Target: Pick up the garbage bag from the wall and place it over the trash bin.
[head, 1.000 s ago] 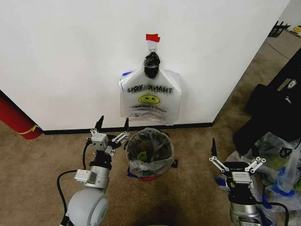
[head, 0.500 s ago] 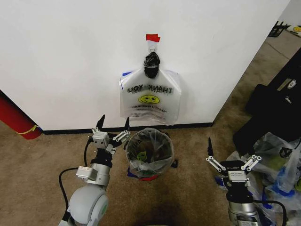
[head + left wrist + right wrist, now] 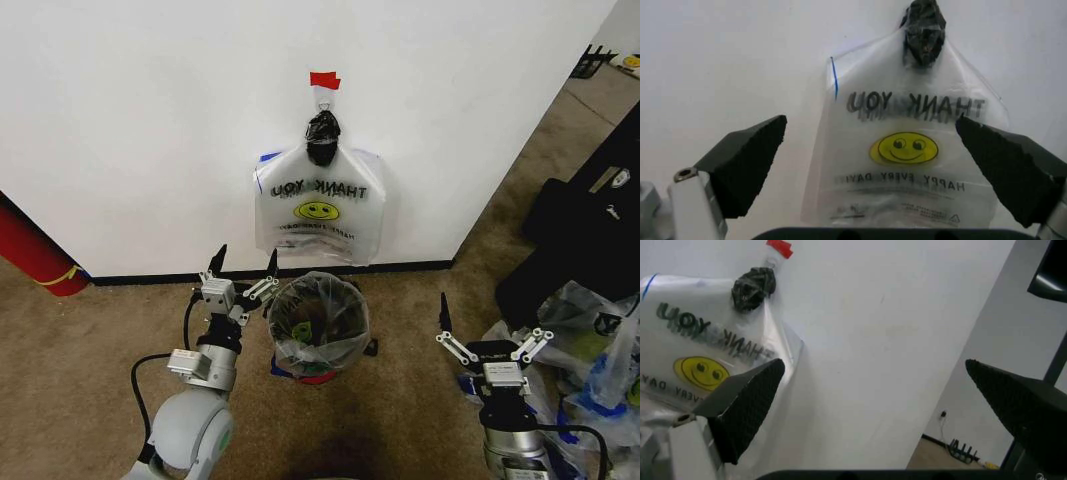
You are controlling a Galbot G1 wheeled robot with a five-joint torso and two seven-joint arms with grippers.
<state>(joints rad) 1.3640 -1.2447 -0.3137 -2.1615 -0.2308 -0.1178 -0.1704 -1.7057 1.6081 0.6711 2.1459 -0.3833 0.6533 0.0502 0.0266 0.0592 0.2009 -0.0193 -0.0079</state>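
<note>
The garbage bag (image 3: 319, 205) hangs on the wall, directly above the trash bin (image 3: 319, 322) on the carpet. The left claw (image 3: 243, 272), fingers spread apart, sits just beside the trash bin; the right claw (image 3: 488, 324), also spread, stands well apart.

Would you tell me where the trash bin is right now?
In the head view the trash bin stands on the carpet, centre, below the hanging garbage bag, with the left gripper close beside it.

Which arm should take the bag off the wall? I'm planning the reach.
Probably the left: its open pincer sits near the wall, facing the garbage bag. The right pincer is open too, but farther back and off to the side.
</note>
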